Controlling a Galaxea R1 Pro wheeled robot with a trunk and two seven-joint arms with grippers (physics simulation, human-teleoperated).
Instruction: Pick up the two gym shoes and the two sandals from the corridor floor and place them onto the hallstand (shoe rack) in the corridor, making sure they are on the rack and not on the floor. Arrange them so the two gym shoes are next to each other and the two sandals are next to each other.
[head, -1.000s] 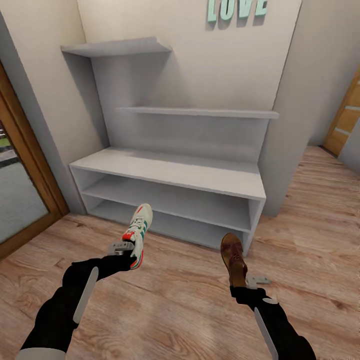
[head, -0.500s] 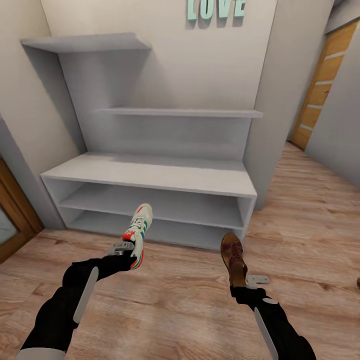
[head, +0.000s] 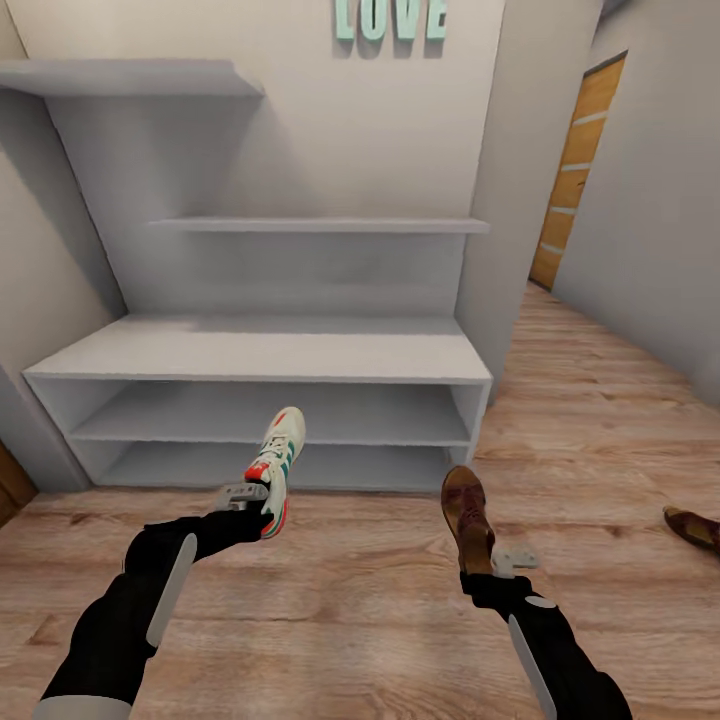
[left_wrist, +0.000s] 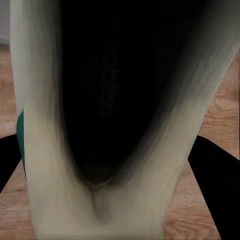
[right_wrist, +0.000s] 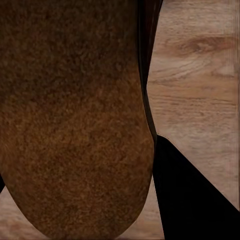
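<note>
Left fingers (head: 262, 497) grip gym shoe (head: 279, 463) — right, seemingly, brown leather shoe (head: 467, 516).

The head view looks forward and down at the hallstand (head: 270, 350) from nearby, while each wrist view presses close against its held shoe, all three sharing the corridor floor (head: 380, 600).

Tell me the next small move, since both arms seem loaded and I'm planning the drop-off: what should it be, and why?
Probably roll closer to the hallstand. The left pincer holds a gym shoe and the right pincer a brown leather shoe, both over the floor, short of the bare bench top.
</note>
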